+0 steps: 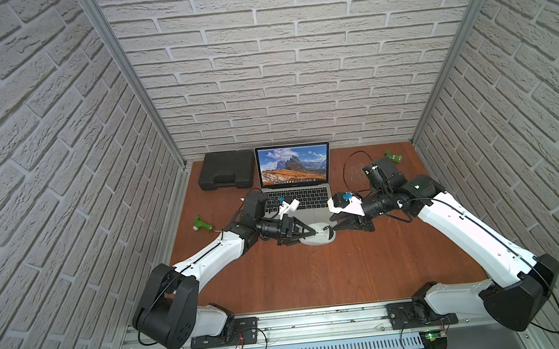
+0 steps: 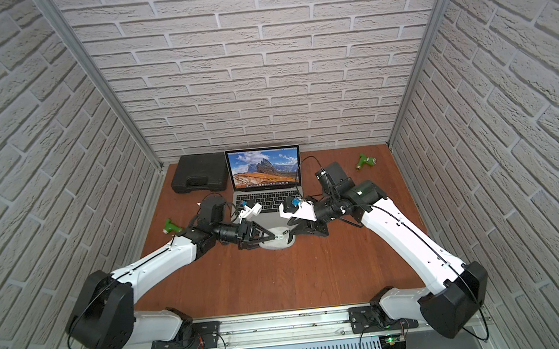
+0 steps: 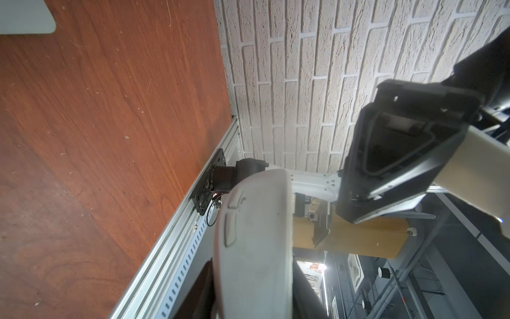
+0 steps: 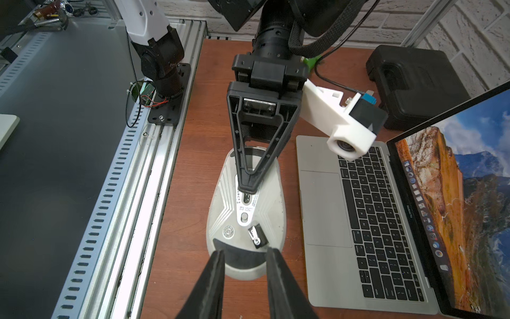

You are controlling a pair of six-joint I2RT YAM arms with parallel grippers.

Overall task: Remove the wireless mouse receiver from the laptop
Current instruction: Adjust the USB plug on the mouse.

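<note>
Hovering R fingers (image 4: 212, 276) apart nr receiver (image 4: 258, 235) atop mouse (image 4: 218, 215) | L fingers (image 4: 249, 182) clamp mouse

Matt silver metal laptop (image 4: 317, 154), wood-grain table (image 4: 187, 154) — matt grey plastic mouse (image 4: 220, 210)

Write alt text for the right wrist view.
A tiny black receiver rests on the underside of an upturned grey mouse, held above a wooden table beside an open silver laptop. The left pincer grips the mouse; the right pincer stands open just short of the receiver.
</note>
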